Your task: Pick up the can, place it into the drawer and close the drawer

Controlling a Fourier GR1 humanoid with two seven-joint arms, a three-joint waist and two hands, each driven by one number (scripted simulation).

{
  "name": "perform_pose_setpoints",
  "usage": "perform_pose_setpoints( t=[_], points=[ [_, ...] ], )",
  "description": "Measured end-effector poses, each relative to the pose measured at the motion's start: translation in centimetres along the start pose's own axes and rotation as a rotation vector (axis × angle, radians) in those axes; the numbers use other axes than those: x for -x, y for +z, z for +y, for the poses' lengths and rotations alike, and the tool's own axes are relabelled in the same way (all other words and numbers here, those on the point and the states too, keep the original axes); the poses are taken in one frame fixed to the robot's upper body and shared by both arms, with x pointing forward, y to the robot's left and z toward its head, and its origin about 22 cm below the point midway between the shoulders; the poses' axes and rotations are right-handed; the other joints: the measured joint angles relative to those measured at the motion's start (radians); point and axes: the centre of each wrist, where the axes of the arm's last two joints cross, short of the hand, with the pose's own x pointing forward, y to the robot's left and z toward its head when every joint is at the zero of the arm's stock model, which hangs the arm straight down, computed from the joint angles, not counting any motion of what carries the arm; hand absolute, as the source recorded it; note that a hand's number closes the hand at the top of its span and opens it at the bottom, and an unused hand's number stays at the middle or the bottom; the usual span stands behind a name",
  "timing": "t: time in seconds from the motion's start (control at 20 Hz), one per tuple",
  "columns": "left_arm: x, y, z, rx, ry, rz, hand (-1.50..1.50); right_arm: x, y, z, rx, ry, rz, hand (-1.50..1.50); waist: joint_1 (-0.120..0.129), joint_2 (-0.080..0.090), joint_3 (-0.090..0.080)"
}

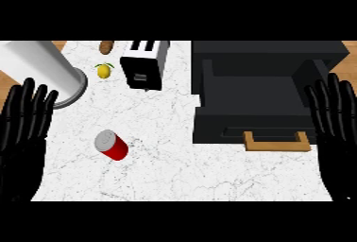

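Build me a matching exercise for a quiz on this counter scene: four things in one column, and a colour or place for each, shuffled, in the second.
Things:
1. can
2. lemon
3. toaster
4. drawer handle

Descriptions:
A. tan, at the front of the black drawer
B. red with a silver end, standing upright
C. black and white, right of the lemon
D. yellow, near the counter's far edge

Pairs: 1-B, 2-D, 3-C, 4-A

Marble-looking counter (209,175), perhaps matt
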Motion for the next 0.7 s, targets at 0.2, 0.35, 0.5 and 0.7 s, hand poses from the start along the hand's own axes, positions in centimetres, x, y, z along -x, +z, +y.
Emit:
perform_pose_setpoints(
  t=[0.2,0.35,0.5,0.7],
  points=[
    [-0.2,-0.5,0.5,0.172,0.086,-0.035,-1.50,-0.2,0.3,0.0,-0.011,-0.010,-0.008,-1.50,-0.010,0.028,-0.003],
    [0.2,-0.6,1.1,0.360,0.143,0.003,-1.50,0.6,0.6,-0.5,0.020,-0.003,0.059,-1.50,-0.018,0.039,-0.005],
    [1.0,-0.3,3.1,0.466,0.110,0.141,-1.50,1.8,1.5,-1.5,0.116,0.026,0.188,-1.50,-0.018,0.045,-0.005],
    [1.3,-0.2,7.1,0.535,0.114,0.231,-1.50,1.6,2.8,-3.6,0.180,0.050,0.273,-1.50,-0.015,0.044,-0.004]
  ],
)
